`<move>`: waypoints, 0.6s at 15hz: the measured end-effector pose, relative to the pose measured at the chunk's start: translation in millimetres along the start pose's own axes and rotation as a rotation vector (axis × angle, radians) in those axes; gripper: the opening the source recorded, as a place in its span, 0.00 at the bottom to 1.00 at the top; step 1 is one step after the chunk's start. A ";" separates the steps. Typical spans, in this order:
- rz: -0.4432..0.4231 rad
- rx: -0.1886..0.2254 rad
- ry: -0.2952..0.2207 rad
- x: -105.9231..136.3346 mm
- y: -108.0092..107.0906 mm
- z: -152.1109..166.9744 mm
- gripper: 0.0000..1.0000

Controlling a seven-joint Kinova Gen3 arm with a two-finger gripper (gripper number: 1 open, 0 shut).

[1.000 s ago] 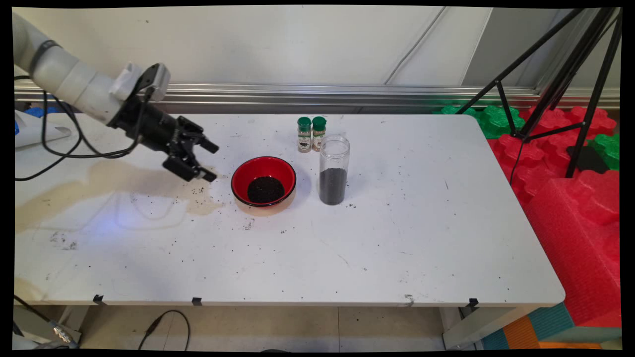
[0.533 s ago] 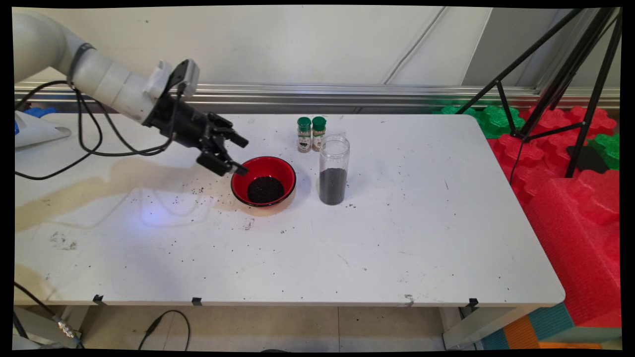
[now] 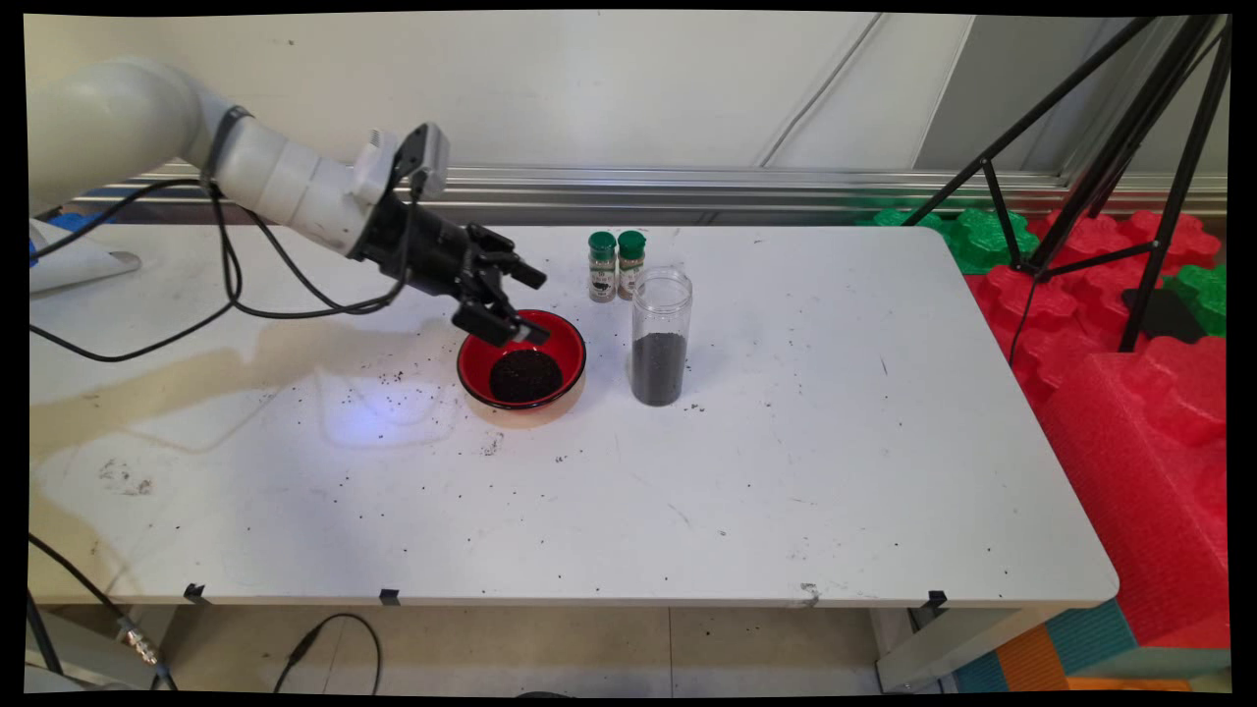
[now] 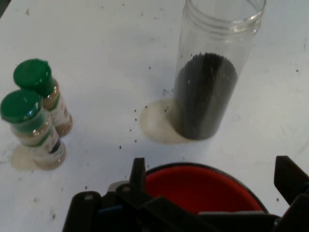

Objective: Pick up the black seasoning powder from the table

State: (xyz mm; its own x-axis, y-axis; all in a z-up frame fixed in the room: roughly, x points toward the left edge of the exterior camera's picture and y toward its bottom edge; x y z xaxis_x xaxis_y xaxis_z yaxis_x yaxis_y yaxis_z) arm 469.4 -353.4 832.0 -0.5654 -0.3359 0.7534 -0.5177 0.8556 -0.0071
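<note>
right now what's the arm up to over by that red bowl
The gripper hangs open and empty over the left rim of the red bowl, which holds a heap of dark grains. It has come in from the left over the last second. To the bowl's right stands an open clear jar, part full of the same dark grains, with two green-capped spice bottles behind it.

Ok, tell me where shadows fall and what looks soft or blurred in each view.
Main view: sharp; the gripper and arm throw a pale shadow on the table left of the red bowl. Hand view: slightly soft; the clear jar and two green-capped bottles show faint shadows at their bases.
</note>
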 end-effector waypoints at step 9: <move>0.014 -0.004 0.068 1.6 5.0 42.1 1.00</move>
State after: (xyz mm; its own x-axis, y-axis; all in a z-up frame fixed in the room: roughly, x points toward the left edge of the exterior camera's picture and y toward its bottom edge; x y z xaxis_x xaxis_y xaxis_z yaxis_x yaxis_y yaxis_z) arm 438.9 -366.2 805.5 -0.5274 -0.2964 0.7963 -0.5072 0.8617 -0.0152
